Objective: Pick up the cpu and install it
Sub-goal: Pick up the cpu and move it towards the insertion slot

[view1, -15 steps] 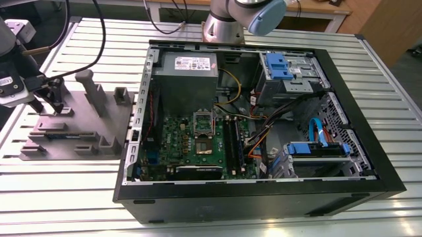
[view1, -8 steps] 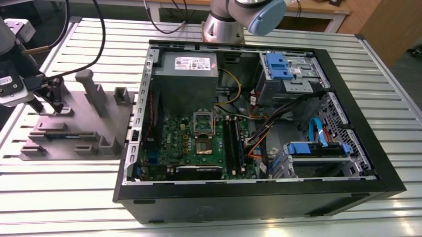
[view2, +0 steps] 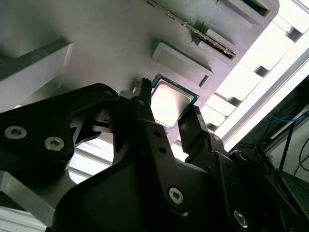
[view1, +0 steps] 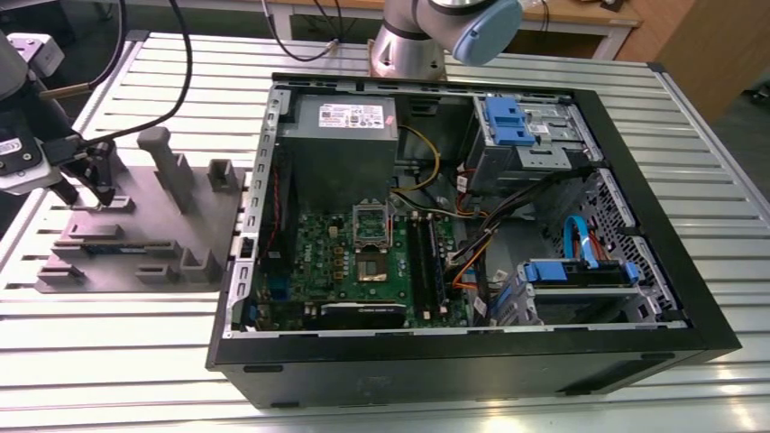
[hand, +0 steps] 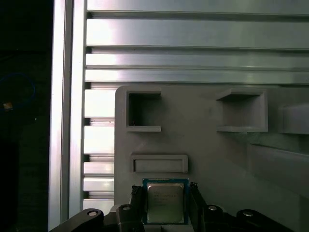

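Observation:
The cpu [hand: 165, 203] is a small square chip with a silver-grey top, lying in a recess of the grey fixture plate [view1: 144, 225] at the exterior view's left. My gripper [view1: 87, 194] stands low over that plate. In both wrist views its black fingers press against two opposite edges of the cpu [view2: 169, 104], so the gripper [hand: 165, 191] [view2: 168, 99] is shut on it. The chip still looks level with the plate. The green motherboard [view1: 361, 262] with its metal socket frame [view1: 371, 224] lies inside the open computer case [view1: 481, 352].
The fixture plate carries upright grey posts [view1: 160, 167] and a memory stick [view1: 103, 248] close to the gripper. The case walls rise around the motherboard, with a grey power supply [view1: 343, 135], blue drive bays [view1: 524, 122] and loose cables [view1: 475, 244]. The arm's base [view1: 416, 41] stands behind the case.

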